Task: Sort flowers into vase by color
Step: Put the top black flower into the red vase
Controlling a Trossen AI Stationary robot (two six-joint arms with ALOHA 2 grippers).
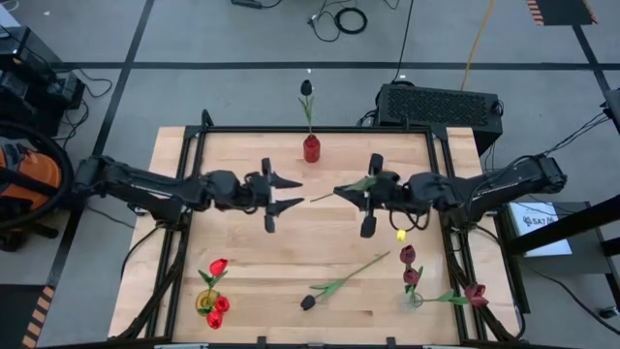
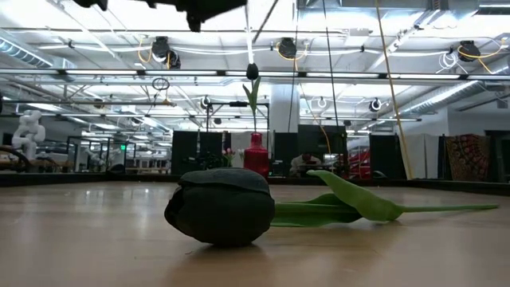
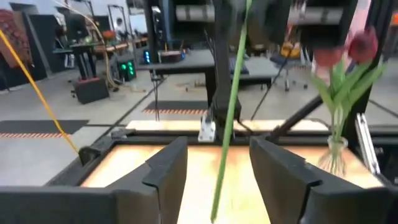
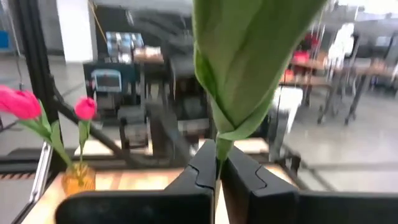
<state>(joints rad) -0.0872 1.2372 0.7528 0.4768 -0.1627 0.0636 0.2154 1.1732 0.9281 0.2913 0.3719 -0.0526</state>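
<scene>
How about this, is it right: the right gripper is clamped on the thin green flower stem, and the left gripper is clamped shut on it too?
Not quite. The left gripper is open, its fingers standing apart on either side of the thin green flower stem, as the left wrist view shows. The right gripper is indeed clamped on that stem.

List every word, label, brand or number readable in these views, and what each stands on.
White sign beside the table's right edge, high view: dark print, too small to read.
White tag behind the green stem, left wrist view: blurred, unreadable.
Nothing legible on the vases, the flowers, the table or either arm.
</scene>
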